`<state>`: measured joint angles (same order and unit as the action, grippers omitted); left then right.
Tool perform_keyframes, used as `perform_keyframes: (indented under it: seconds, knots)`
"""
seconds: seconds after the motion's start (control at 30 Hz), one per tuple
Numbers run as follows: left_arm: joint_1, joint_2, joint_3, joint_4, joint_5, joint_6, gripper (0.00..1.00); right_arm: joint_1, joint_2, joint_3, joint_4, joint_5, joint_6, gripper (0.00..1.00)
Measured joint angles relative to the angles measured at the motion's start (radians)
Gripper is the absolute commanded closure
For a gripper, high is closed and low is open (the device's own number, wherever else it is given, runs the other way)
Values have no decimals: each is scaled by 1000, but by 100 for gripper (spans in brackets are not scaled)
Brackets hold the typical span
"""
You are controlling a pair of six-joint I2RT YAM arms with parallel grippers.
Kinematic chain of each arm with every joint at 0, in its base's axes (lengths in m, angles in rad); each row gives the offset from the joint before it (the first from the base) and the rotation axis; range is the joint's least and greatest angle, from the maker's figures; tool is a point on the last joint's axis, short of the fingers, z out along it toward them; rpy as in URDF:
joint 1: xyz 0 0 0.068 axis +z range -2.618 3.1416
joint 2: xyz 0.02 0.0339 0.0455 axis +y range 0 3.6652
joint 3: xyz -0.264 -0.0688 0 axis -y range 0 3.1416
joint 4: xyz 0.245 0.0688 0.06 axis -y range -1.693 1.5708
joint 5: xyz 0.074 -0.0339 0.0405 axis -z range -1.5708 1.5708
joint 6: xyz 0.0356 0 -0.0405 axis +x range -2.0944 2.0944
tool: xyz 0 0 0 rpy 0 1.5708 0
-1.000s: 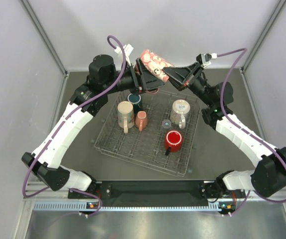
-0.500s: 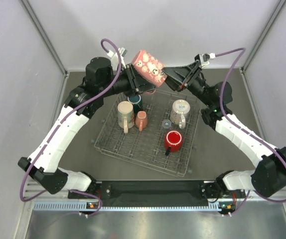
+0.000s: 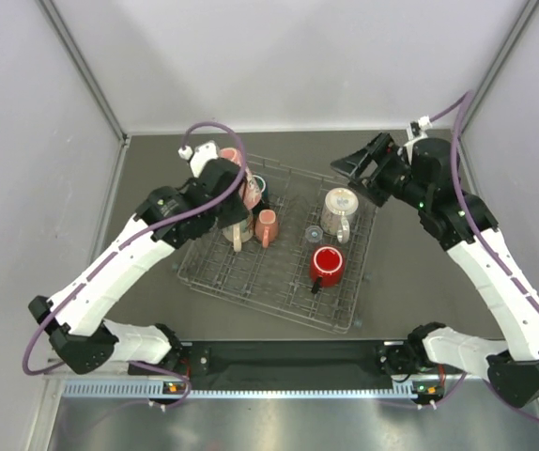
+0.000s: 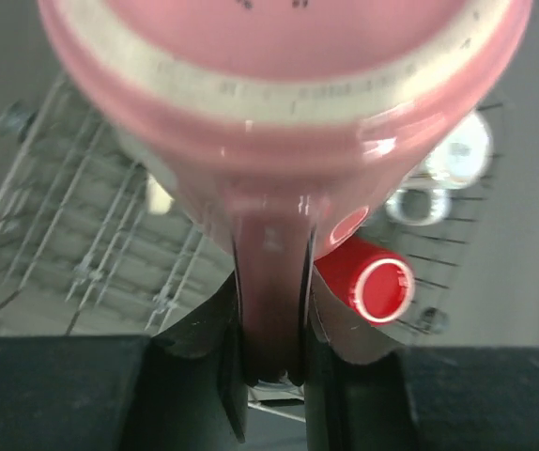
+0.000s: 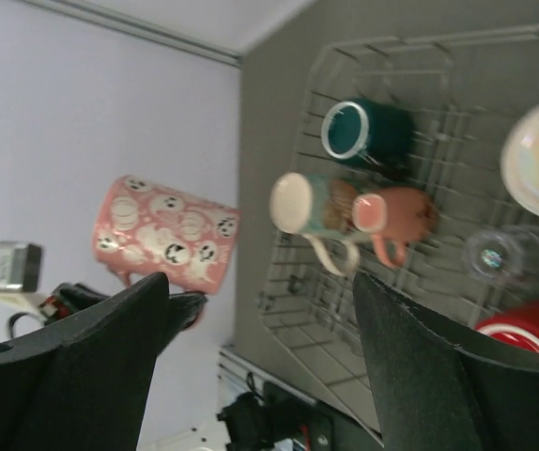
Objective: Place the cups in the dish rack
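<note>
Nearly loaded: one mug in hand.
Your left gripper [image 4: 271,324] clamps the pink ghost mug [image 4: 279,103] by its handle over the upper left of the dish rack [image 3: 255,282]; your right gripper [image 5: 262,282] gapes empty, upper right. The red mug [image 3: 327,266] and five others sit racked; only this placement looks left.
</note>
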<state>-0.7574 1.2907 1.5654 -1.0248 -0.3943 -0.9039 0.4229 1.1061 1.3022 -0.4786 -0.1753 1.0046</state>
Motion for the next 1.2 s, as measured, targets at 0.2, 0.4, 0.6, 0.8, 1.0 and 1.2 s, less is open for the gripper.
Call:
perform_keyframes:
  seconds: [0.2,0.4,0.6,0.8,1.0,1.2]
  knots:
    - [-113,59,0,-177,-222,-194,100,-23,-25,-35,-159,29,-39,21]
    - [-184,158,0,-315,-336,-456,100,-30,-51,-52,-209,16,-55,20]
    - [-212,224,-40,-320,-341,-674,100,-31,-52,-71,-225,-27,-64,20]
    - [-221,229,-114,-322,-344,-813,100,-31,-52,-98,-247,-71,-88,19]
    - [-228,221,-238,-318,-361,-894,100,-31,-52,-118,-259,-108,-111,18]
    - [-234,210,-303,-325,-393,-922,100,-31,-48,-130,-263,-144,-130,18]
